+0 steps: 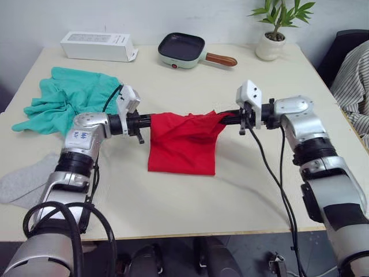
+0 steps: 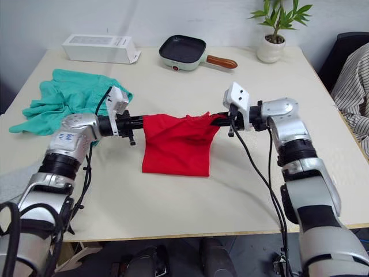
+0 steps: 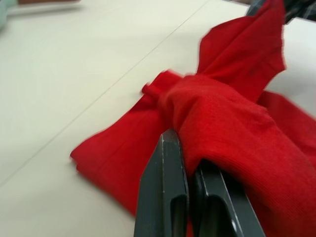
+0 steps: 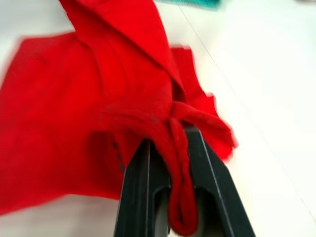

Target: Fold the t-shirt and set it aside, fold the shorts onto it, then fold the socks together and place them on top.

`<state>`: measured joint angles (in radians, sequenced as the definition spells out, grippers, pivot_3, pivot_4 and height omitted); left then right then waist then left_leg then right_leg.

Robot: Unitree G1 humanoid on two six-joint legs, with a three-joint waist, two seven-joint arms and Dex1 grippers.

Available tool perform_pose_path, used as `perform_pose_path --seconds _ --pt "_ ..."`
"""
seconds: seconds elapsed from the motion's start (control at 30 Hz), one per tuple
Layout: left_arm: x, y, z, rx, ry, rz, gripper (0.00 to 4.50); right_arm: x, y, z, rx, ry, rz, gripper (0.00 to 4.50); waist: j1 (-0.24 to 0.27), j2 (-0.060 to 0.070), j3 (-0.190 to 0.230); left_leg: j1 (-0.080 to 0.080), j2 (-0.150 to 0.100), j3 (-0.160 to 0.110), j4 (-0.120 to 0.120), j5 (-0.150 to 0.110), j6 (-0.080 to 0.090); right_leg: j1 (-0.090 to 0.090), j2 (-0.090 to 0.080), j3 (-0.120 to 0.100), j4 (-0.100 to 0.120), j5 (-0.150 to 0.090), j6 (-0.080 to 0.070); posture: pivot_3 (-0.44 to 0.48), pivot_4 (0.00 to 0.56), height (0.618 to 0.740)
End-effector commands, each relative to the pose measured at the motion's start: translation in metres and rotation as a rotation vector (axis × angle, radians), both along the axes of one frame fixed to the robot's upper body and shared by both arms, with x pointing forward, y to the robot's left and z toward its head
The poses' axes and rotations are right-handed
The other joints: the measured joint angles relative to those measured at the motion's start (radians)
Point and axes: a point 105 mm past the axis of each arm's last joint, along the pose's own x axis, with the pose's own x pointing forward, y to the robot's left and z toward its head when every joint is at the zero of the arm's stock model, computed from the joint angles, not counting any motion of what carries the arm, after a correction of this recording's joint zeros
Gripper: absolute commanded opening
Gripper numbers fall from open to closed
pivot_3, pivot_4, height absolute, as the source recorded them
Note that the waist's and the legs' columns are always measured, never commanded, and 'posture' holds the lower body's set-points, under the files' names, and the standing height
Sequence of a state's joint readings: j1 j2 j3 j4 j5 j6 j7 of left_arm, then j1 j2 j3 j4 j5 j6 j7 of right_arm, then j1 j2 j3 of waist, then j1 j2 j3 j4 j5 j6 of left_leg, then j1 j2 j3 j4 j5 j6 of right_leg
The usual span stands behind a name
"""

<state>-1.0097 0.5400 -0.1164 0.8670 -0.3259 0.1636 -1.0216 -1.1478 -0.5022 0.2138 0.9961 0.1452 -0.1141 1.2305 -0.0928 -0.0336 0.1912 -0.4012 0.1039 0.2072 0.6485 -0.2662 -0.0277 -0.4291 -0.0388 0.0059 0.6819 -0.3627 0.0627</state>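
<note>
At the far left, a grey sock [image 1: 26, 179] lies at the near left edge of the bench [image 1: 184, 213], with the teal shorts [image 1: 63, 101] crumpled behind it toward the back left corner.

The left end effector [image 1: 145, 123] is clamped on the left top corner of the t-shirt [image 1: 183, 144]; its wrist view shows red cloth pinched between nearly closed black fingers [image 3: 165, 197]. The shirt, already doubled to a small rectangle, hangs stretched between the two end effectors, its long axis running left to right along the line joining them. Its lower edge appears to rest on the bench near the middle, though how much of it touches I cannot tell. The right end effector [image 1: 229, 118] grips the opposite top corner, a twisted strand of red fabric caught between its fingers [image 4: 136, 197].

Each arm is equally close to its own corner, so the coming move is likely a joint one: lowering or swinging the span to lay the fold flat.

Bare bench lies in front of and beside the shirt, leaving ample room. Along the back edge sit a white box [image 1: 98, 46], a small pan [image 1: 183, 51] and a potted plant [image 1: 275, 32], all well apart from the shirt.
</note>
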Motion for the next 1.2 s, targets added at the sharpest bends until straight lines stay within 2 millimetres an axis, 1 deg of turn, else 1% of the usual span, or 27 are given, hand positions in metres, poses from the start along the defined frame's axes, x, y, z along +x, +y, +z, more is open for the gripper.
perform_pose_path --seconds 0.03,0.13,0.3,0.4,0.43,0.47,0.53,0.57,0.6,0.63,0.67,0.7,0.73,0.77,0.8,0.9,0.93,1.0,1.07,1.13,1.2 --pt "0.012 0.004 0.007 -0.010 -0.036 0.064 0.03 0.009 -0.001 0.008 0.003 -0.086 -0.044 0.00 -0.004 0.000 0.000 -0.003 0.000 0.000 0.001 0.000 0.000 -0.003 0.000 0.000 0.001 0.000 0.000 0.000 0.150 0.740" --pt "0.018 0.007 0.002 -0.026 -0.014 0.116 0.03 0.013 0.005 0.007 0.009 -0.116 -0.058 0.00 -0.017 0.000 0.000 -0.003 -0.001 0.000 0.003 0.000 0.000 -0.003 -0.002 0.000 0.003 0.000 0.000 0.000 0.150 0.740" --pt "0.022 0.015 -0.005 -0.051 0.026 0.187 0.03 0.015 0.011 0.007 0.015 -0.143 -0.056 0.00 -0.025 0.000 0.000 -0.003 0.000 -0.001 0.010 0.000 0.000 -0.002 -0.002 0.000 0.013 0.000 0.000 0.000 0.150 0.740" --pt "0.025 0.022 -0.005 -0.075 0.028 0.241 0.69 0.015 0.015 0.005 0.052 -0.108 -0.055 0.00 -0.028 0.000 0.000 -0.003 0.001 -0.003 0.015 0.001 0.001 -0.001 -0.001 0.000 0.017 0.000 0.000 0.000 0.150 0.740" --pt "0.025 0.024 -0.005 -0.081 0.029 0.248 0.99 0.015 0.015 0.005 0.059 -0.105 -0.058 0.00 -0.027 0.000 0.000 -0.003 0.000 -0.003 0.015 0.001 0.001 0.000 -0.001 0.000 0.017 0.000 0.000 0.000 0.150 0.740" --pt "0.026 0.027 -0.005 -0.102 0.036 0.268 1.32 0.016 0.016 0.007 0.106 -0.070 -0.075 0.00 -0.027 0.000 0.000 -0.003 0.000 -0.004 0.016 0.002 0.002 0.000 -0.002 0.000 0.017 0.001 0.001 0.000 0.150 0.740" --pt "0.026 0.033 -0.006 -0.131 0.045 0.304 1.98 0.021 0.015 0.011 0.169 -0.062 -0.126 0.54 -0.028 0.000 0.000 -0.003 -0.001 -0.004 0.016 0.003 0.003 0.000 -0.002 0.000 0.018 0.002 0.002 0.000 0.150 0.740" --pt "0.026 0.036 -0.008 -0.142 0.052 0.323 2.26 0.024 0.012 0.009 0.171 -0.057 -0.155 0.73 -0.028 0.000 0.000 -0.003 -0.001 -0.004 0.016 0.003 0.003 0.000 -0.002 0.000 0.018 0.002 0.002 0.000 0.150 0.740" --pt "0.026 0.038 -0.010 -0.141 0.057 0.339 2.65 0.026 0.008 0.007 0.162 -0.064 -0.187 1.14 -0.028 0.000 0.000 -0.003 -0.001 -0.004 0.016 0.003 0.003 0.000 -0.003 0.000 0.018 0.003 0.002 0.000 0.150 0.740" --pt "0.026 0.041 -0.011 -0.148 0.060 0.354 2.94 0.030 0.003 0.005 0.164 -0.063 -0.237 1.40 -0.028 0.000 0.000 -0.003 -0.001 -0.004 0.016 0.003 0.003 0.000 -0.003 0.000 0.018 0.003 0.002 0.000 0.150 0.740" --pt "0.025 0.043 -0.013 -0.147 0.064 0.364 3.31 0.033 -0.004 0.004 0.170 -0.057 -0.286 1.84 -0.028 0.000 0.000 -0.003 -0.001 -0.004 0.016 0.003 0.003 0.000 -0.003 0.000 0.018 0.003 0.002 0.000 0.150 0.740" --pt "0.025 0.044 -0.014 -0.143 0.061 0.375 3.61 0.036 -0.009 0.002 0.174 -0.056 -0.327 2.15 -0.029 0.000 0.000 -0.003 0.000 -0.004 0.016 0.003 0.003 0.000 -0.003 0.000 0.018 0.003 0.002 0.000 0.150 0.740" --pt "0.025 0.046 -0.013 -0.142 0.054 0.395 3.97 0.039 -0.017 0.002 0.190 -0.055 -0.376 2.58 -0.028 0.000 0.000 -0.003 0.000 -0.004 0.015 0.003 0.003 0.000 -0.004 0.001 0.018 0.003 0.002 0.000 0.150 0.740" --pt "0.025 0.048 -0.012 -0.147 0.043 0.418 4.26 0.040 -0.025 0.002 0.210 -0.043 -0.415 2.88 -0.028 0.000 0.000 -0.003 0.000 -0.004 0.015 0.003 0.003 0.000 -0.004 0.000 0.018 0.003 0.002 0.000 0.150 0.740" --pt "0.026 0.052 -0.010 -0.159 0.028 0.452 4.50 0.041 -0.033 0.002 0.241 -0.027 -0.450 3.32 -0.027 0.000 0.000 -0.003 0.000 -0.004 0.015 0.003 0.003 0.000 -0.004 0.001 0.017 0.003 0.002 0.000 0.150 0.740" --pt "0.024 0.059 -0.004 -0.192 -0.007 0.504 4.50 0.041 -0.049 0.002 0.323 0.016 -0.506 4.38 -0.025 0.000 0.000 -0.003 0.000 -0.005 0.014 0.003 0.003 0.000 -0.004 0.002 0.017 0.003 0.002 0.000 0.150 0.740" --pt "0.020 0.060 -0.003 -0.184 -0.025 0.496 4.50 0.040 -0.054 0.001 0.337 0.023 -0.512 4.48 -0.025 0.000 0.000 -0.003 0.000 -0.005 0.014 0.003 0.003 0.000 -0.004 0.002 0.017 0.003 0.002 0.000 0.150 0.740" --pt "0.011 0.064 -0.004 -0.128 -0.078 0.481 4.50 0.036 -0.062 -0.001 0.365 0.030 -0.511 4.48 -0.026 0.000 0.000 -0.003 -0.001 -0.005 0.014 0.003 0.003 0.000 -0.003 0.002 0.017 0.003 0.002 0.000 0.150 0.740" --pt "0.001 0.064 -0.004 -0.079 -0.134 0.448 4.50 0.031 -0.066 0.003 0.407 0.009 -0.479 4.48 -0.030 0.000 0.000 -0.003 -0.001 -0.004 0.014 0.004 0.002 0.000 -0.003 0.002 0.017 0.003 0.002 0.000 0.150 0.740" --pt "-0.010 0.065 -0.001 -0.036 -0.197 0.414 4.50 0.020 -0.064 0.008 0.427 -0.035 -0.390 4.48 -0.032 0.000 0.000 -0.003 0.000 -0.004 0.014 0.004 0.002 0.000 -0.002 0.002 0.017 0.003 0.002 0.000 0.150 0.740" --pt "-0.024 0.066 0.001 0.021 -0.273 0.359 4.50 0.001 -0.054 0.011 0.400 -0.094 -0.242 4.48 -0.033 0.000 0.000 -0.003 0.000 -0.005 0.014 0.004 0.001 0.000 -0.002 0.002 0.017 0.003 0.002 0.000 0.150 0.740"
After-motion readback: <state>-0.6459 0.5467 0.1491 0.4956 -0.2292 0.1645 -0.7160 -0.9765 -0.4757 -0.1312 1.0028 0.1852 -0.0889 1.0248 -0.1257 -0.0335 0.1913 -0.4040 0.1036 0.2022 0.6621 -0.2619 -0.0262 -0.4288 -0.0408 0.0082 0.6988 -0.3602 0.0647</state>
